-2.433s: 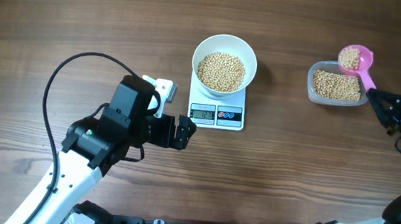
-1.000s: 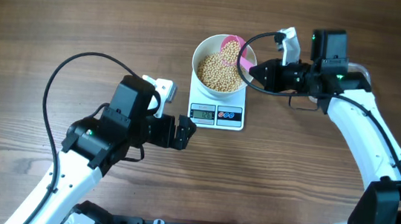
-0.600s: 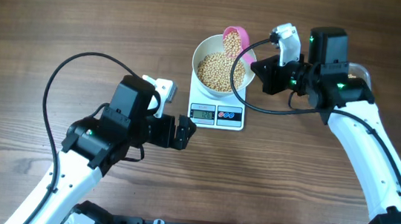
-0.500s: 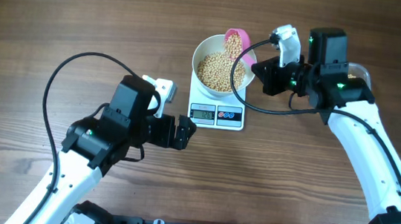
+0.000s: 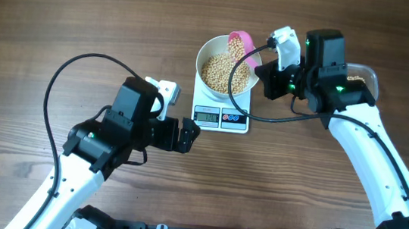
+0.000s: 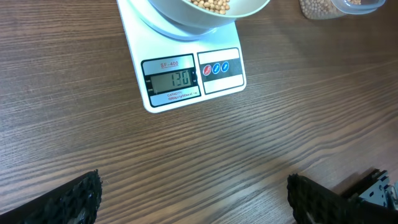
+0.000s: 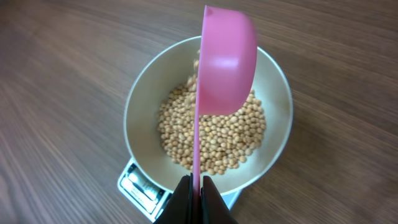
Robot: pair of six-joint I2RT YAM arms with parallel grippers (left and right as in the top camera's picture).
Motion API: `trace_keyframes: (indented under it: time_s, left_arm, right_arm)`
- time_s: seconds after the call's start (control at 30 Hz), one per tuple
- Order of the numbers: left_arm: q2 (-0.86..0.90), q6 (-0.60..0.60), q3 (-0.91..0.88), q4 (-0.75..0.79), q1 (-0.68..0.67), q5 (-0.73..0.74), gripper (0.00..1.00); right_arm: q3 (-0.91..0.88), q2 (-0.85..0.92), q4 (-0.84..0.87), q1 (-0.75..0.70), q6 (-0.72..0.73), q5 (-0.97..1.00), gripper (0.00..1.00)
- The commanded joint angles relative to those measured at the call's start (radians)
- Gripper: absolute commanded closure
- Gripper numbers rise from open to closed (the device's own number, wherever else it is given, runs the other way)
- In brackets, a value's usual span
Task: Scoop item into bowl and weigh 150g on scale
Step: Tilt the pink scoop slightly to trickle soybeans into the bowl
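The white bowl [image 5: 228,65] sits on the white scale [image 5: 222,115], holding a heap of tan-yellow beans [image 5: 224,72]. In the right wrist view the beans [image 7: 214,129] cover only the bottom of the bowl [image 7: 142,112] and my right gripper [image 7: 196,190] is shut on the handle of a pink scoop [image 7: 225,61], turned on its side over the bowl. Overhead, the right gripper [image 5: 265,62] holds the scoop [image 5: 239,43] at the bowl's far right rim. My left gripper [image 5: 187,136] is held open above the table left of the scale's display [image 6: 170,80]; its fingers [image 6: 314,198] flank bare wood.
A clear plastic tub [image 6: 339,7] with more beans stands right of the scale, mostly hidden overhead by the right arm [image 5: 362,139]. A black cable [image 5: 63,84] loops over the table left of the left arm.
The right arm carried the filled scoop from the tub to the bowl and tipped it. In the last half second the wrist has shifted slightly left. The left arm has not moved.
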Motion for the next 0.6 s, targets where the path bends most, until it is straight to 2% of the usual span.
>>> trace_keyframes:
  time_s: [0.0,0.57]
  left_arm:
    - [0.002,0.021,0.010,0.003,0.006,0.009,0.00]
    - [0.002,0.021,0.010,0.003,0.006,0.009,0.00]
  right_arm:
    - [0.010,-0.015,-0.009,0.003,-0.038,0.063,0.96]
    - [0.010,-0.015,-0.025,0.004,-0.016,0.061,0.96]
